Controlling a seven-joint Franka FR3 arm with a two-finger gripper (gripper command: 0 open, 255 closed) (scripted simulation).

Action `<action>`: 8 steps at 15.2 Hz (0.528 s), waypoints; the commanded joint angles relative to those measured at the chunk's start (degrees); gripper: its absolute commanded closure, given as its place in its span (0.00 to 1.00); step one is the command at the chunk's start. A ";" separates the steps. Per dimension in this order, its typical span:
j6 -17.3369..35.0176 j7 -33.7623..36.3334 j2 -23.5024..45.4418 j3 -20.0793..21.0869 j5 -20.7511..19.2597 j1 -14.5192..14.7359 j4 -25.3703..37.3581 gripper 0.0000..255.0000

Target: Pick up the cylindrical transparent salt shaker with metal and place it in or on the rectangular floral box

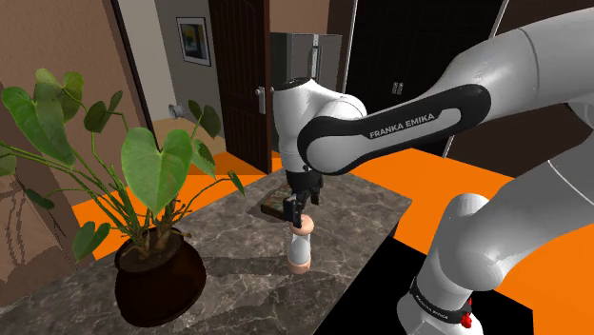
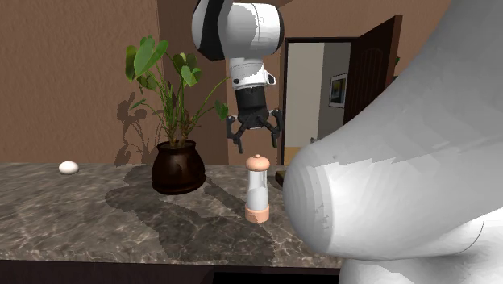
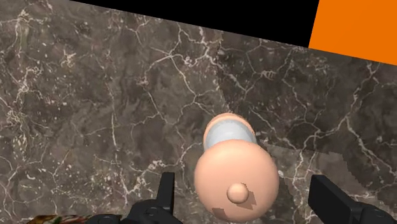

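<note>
Here, in the shoulder view, a white arm reaches over a dark marble counter (image 1: 238, 262). Its black gripper (image 1: 302, 211) hangs just above the salt shaker (image 1: 301, 249), which stands on the counter near the picture's middle, at 6 o'clock from the gripper. The shaker is a clear cylinder with a peach-coloured cap and base; no metal plainly shows. The floral box (image 1: 273, 205) lies at about 11 o'clock from the shaker, just beside the gripper and partly hidden by it. A potted plant (image 1: 152, 276) stands at the picture's 8 o'clock.

In the second exterior view, the gripper (image 2: 256, 144) is at 12 o'clock from the salt shaker (image 2: 258, 192), with a small gap between them. Its fingers are spread apart and hold nothing. The shaker stands upright, its long axis vertical, and its knobbed cap points straight up at the gripper. The plant's dark pot (image 2: 177, 167) is at the shaker's 9 o'clock, and a small white egg-shaped thing (image 2: 68, 167) lies well beyond it the same way.

In the wrist view, the camera looks down the shaker's long axis onto its cap (image 3: 235, 184). The cap sits between the two fingers (image 3: 167, 194), nearer one than the other, and neither touches it.

The step in hand looks like lining up above the shaker before the grasp. The next move likely calls for a small centring shift, then a straight descent so that the fingers straddle the clear body below the cap, then closing.
</note>
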 commanded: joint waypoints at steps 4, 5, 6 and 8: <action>3.96 0.81 1.73 0.77 0.06 0.03 -2.53 0.00; 4.81 0.85 1.95 0.83 0.04 0.00 -3.16 0.00; 5.66 0.88 2.19 0.89 0.02 -0.03 -3.78 0.00; 7.01 0.95 2.60 0.99 -0.03 -0.09 -4.73 0.00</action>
